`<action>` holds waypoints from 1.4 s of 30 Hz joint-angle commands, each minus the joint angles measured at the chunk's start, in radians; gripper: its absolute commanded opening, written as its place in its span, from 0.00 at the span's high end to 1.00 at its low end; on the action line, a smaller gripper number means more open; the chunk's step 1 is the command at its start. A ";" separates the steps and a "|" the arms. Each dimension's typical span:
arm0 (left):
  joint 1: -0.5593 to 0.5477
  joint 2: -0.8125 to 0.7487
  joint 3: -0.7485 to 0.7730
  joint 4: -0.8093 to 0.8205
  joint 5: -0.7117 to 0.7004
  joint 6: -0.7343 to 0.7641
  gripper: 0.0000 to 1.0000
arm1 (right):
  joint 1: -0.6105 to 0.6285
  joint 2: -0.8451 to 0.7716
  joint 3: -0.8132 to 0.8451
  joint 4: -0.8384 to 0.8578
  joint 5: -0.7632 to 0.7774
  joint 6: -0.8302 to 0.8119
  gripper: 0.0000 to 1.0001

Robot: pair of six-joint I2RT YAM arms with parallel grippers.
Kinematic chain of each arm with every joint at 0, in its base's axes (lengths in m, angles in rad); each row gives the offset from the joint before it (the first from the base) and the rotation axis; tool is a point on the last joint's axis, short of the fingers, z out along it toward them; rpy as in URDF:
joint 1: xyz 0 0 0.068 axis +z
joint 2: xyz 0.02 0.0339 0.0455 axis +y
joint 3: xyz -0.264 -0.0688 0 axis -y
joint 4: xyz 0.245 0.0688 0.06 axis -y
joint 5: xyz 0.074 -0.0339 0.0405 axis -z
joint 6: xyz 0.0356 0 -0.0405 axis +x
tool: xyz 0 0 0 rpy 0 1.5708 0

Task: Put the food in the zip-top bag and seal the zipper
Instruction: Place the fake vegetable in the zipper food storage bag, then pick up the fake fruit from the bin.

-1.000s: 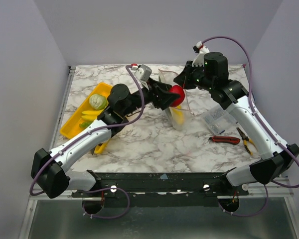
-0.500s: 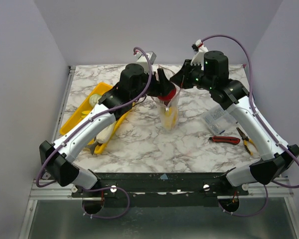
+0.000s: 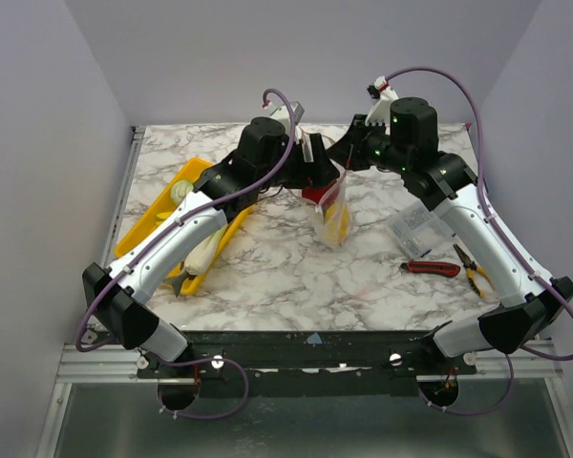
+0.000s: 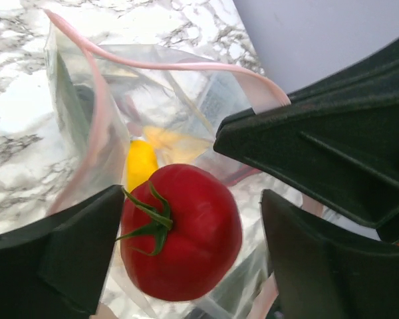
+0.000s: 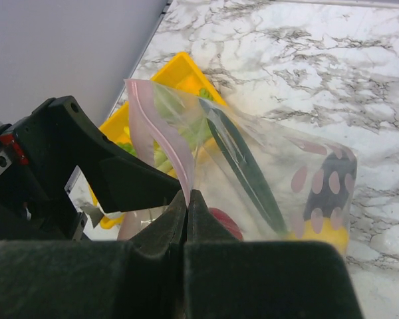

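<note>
Yellow tray [image 3: 138, 243] holds pale-green round piece [image 3: 180, 191]. L arm stretches over it; left gripper [image 4: 191, 196] jaws apart, red tomato [image 4: 186, 232] btwn them in zip-top bag [image 3: 332, 221] mouth, above yellow piece [image 4: 141, 163]. R arm bent inward, right gripper [image 5: 187, 199] clamped on pink zipper [image 5: 153, 126].

Looks like a robotics lab test cell, not a home: boxed in by plain pale walls [image 3: 38, 143] on three sides, marble-print tabletop [image 3: 286, 277], robot arms [image 3: 172, 243] bolted to a metal frame [image 3: 315, 367], loose purple cables [image 3: 458, 86], pliers [image 3: 473, 270] lying nearby.
</note>
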 commanded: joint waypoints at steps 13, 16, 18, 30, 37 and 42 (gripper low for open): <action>0.026 -0.213 -0.027 -0.107 -0.036 0.152 0.35 | 0.005 -0.006 0.009 -0.001 -0.015 -0.007 0.99; 0.039 -0.244 -0.076 -0.092 -0.028 0.142 0.31 | 0.005 0.000 0.008 -0.001 -0.020 -0.005 0.99; 0.045 -0.256 -0.094 -0.099 -0.032 0.136 0.21 | 0.005 0.001 0.007 -0.002 -0.025 -0.004 0.99; 0.378 -0.515 -0.458 -0.119 -0.153 0.095 0.10 | 0.005 -0.023 -0.017 -0.006 -0.003 -0.018 0.99; 0.627 -0.594 -0.622 -0.183 -0.222 -0.068 0.02 | 0.004 -0.020 -0.022 0.005 -0.020 -0.023 0.99; 0.853 -0.587 -0.744 -0.180 -0.118 -0.284 0.02 | 0.005 -0.024 -0.023 0.003 -0.022 -0.028 0.99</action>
